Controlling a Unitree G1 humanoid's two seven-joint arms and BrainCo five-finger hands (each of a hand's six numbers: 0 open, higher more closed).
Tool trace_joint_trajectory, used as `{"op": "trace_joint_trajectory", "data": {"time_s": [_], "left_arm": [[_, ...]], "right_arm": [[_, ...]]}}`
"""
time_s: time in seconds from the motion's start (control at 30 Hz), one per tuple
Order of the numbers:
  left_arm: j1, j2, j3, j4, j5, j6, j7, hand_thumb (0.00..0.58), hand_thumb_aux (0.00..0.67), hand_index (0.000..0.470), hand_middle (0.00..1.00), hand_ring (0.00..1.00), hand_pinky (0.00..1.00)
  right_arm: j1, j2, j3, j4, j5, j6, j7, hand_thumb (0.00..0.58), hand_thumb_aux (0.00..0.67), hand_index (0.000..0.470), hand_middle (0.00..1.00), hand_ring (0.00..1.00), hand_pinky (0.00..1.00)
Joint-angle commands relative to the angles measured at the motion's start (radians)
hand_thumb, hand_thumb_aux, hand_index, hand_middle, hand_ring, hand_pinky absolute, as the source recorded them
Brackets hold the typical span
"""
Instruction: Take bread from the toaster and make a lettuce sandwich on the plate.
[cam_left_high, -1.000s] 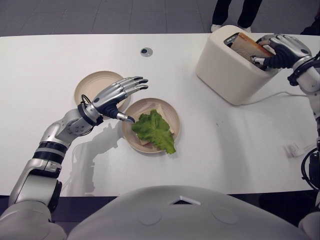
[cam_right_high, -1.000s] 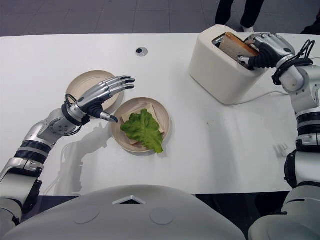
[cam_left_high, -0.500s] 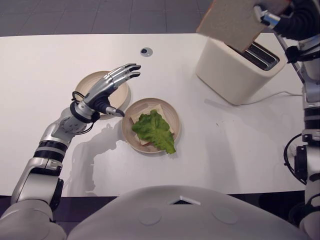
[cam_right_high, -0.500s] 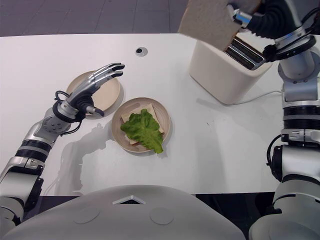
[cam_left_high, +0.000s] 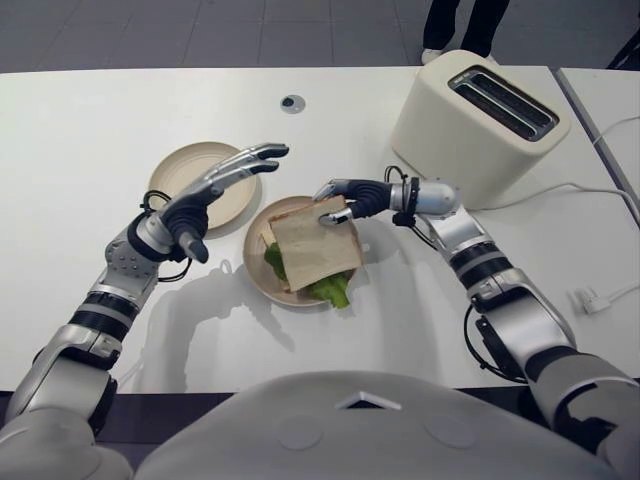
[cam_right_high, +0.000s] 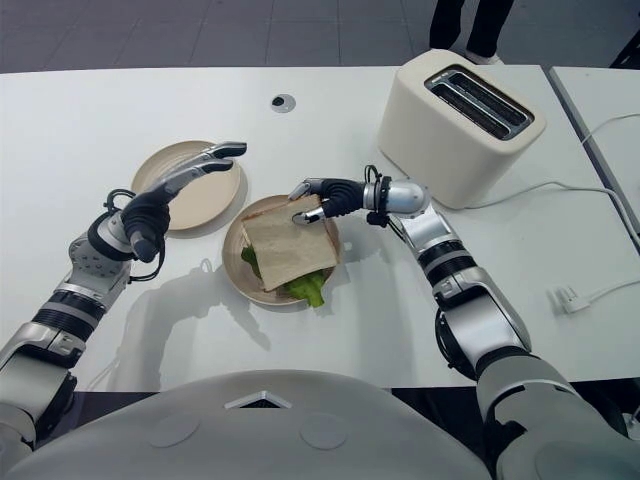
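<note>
Left arm: bent at the elbow and stretched forward over the left part of the white table (cam_left_high: 90, 130).
Left hand (cam_left_high: 205, 192): raised above the table and turned on edge, palm facing the robot's right. Its fingers are straight and spread apart, holding nothing; the fingertips lie over the far right rim of the empty round beige plate (cam_left_high: 183, 168), and the thumb points down.
Right arm: reaching across the body toward the middle of the table, forearm low and nearly level, passing in front of the toaster.
Right hand (cam_left_high: 352, 197): palm down at the far right edge of the filled plate, fingers curled and pinched on the far corner of the bread.
Bread: a square, light brown toasted bread slice (cam_left_high: 312, 250), held slightly tilted above the lettuce and covering most of the plate.
Lettuce: a green lettuce leaf (cam_left_high: 332, 291), showing from under the slice at its near edge and at its left side.
Filled plate: a second round beige plate (cam_left_high: 252, 264), just beside the empty one and nearer the robot.
Toaster: a cream, rounded box toaster (cam_left_high: 455, 130) with two dark slots on top, at the far right of the table, well apart from the plates.
Other: a small round dark grommet (cam_left_high: 292, 103) set in the table's far side; a white plug (cam_right_high: 562, 297) lying near the right edge.
</note>
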Motion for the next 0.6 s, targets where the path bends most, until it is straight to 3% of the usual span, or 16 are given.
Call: {"op": "trace_joint_trajectory", "data": {"time_s": [0.03, 0.3, 0.33, 0.37, 0.43, 0.47, 0.6], "left_arm": [[0.034, -0.031, -0.005, 0.019, 0.217, 0.055, -0.062, 0.0, 0.0, 0.0, 0.0, 0.0, 0.0], [0.026, -0.051, 0.007, 0.099, 0.463, 0.153, -0.072, 0.0, 0.0, 0.0, 0.0, 0.0, 0.0], [0.017, -0.045, 0.01, 0.126, 0.503, 0.168, -0.067, 0.0, 0.0, 0.0, 0.0, 0.0, 0.0], [0.013, -0.039, 0.006, 0.15, 0.538, 0.174, -0.064, 0.0, 0.0, 0.0, 0.0, 0.0, 0.0], [-0.002, -0.039, -0.008, 0.203, 0.602, 0.184, -0.049, 0.0, 0.0, 0.0, 0.0, 0.0, 0.0], [-0.013, -0.044, -0.012, 0.232, 0.623, 0.189, -0.039, 0.0, 0.0, 0.0, 0.0, 0.0, 0.0], [-0.037, -0.058, -0.026, 0.289, 0.655, 0.188, -0.005, 0.0, 0.0, 0.0, 0.0, 0.0, 0.0]], "right_arm": [[-0.048, 0.028, 0.032, 0.111, -0.221, -0.116, -0.19, 0.58, 0.67, 0.47, 1.0, 1.0, 1.0], [-0.087, 0.015, 0.062, 0.162, -0.476, -0.173, -0.442, 0.58, 0.67, 0.47, 1.0, 1.0, 1.0], [-0.091, 0.001, 0.071, 0.138, -0.532, -0.168, -0.49, 0.538, 0.489, 0.343, 1.0, 1.0, 1.0], [-0.093, -0.011, 0.078, 0.115, -0.58, -0.164, -0.531, 0.0, 0.0, 0.0, 0.91, 0.91, 0.91], [-0.094, -0.027, 0.082, 0.074, -0.644, -0.155, -0.589, 0.0, 0.0, 0.0, 0.41, 0.41, 0.41], [-0.096, -0.03, 0.073, 0.052, -0.659, -0.149, -0.624, 0.0, 0.0, 0.0, 0.0, 0.0, 0.0], [-0.135, -0.039, -0.014, 0.011, -0.656, -0.128, -0.774, 0.0, 0.0, 0.0, 0.0, 0.0, 0.0]]}}
